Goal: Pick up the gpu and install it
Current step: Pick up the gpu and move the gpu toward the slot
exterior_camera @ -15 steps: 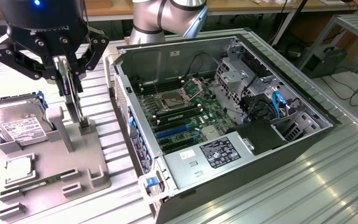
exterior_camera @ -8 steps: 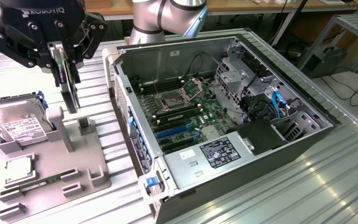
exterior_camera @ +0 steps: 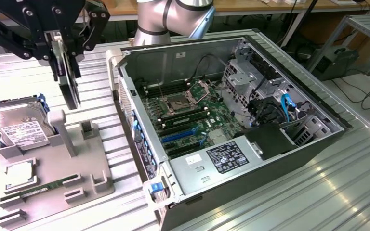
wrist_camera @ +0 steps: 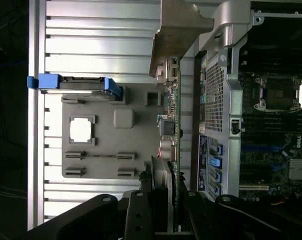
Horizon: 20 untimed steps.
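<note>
I think the step now is carrying the gpu (exterior_camera: 69,86) toward the computer case (exterior_camera: 165,62). To do it well, the card should hang straight up and down, be held tight, and not bump the case wall. The hand (exterior_camera: 60,50) is in the upper left of the exterior view. It is partly closed and pinches the top edge of the gpu, which hangs above the gray holder (exterior_camera: 56,166) on the bench (exterior_camera: 300,207)

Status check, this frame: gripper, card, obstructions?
Gripper shut on thin green-edged gpu card, hanging vertical. Above grey fixture tray, beside open computer case. Nothing in the way.
</note>
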Each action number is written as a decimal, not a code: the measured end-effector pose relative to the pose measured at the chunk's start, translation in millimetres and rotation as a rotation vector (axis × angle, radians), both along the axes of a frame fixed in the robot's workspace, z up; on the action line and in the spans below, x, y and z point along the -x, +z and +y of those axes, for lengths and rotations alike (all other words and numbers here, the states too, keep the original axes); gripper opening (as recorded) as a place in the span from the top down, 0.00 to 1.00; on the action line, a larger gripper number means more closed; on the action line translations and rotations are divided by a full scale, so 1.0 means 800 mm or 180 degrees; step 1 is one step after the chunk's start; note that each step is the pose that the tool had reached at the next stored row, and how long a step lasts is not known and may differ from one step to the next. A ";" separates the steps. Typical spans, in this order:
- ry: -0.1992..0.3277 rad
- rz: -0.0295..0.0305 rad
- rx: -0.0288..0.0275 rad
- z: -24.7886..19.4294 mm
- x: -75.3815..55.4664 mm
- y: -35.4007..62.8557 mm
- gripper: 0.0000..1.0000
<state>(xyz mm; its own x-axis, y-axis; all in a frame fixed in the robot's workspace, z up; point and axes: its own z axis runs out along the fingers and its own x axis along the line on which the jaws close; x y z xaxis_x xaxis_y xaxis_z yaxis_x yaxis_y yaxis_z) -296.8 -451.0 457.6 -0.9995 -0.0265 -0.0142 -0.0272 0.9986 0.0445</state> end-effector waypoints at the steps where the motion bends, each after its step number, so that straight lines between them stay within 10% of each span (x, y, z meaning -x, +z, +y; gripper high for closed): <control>1: 0.0000 0.0000 0.0000 0.0000 0.000 0.004 0.72; 11: 0.0000 0.0000 0.0000 0.0000 0.000 0.012 0.72; 20: -0.0033 0.0000 0.0000 0.0000 0.000 -0.005 0.72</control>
<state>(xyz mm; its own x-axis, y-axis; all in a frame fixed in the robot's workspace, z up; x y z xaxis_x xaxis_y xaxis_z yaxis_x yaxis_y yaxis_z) -296.8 -451.0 453.4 -0.9998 -0.0162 -0.0141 -0.0168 0.9989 0.0445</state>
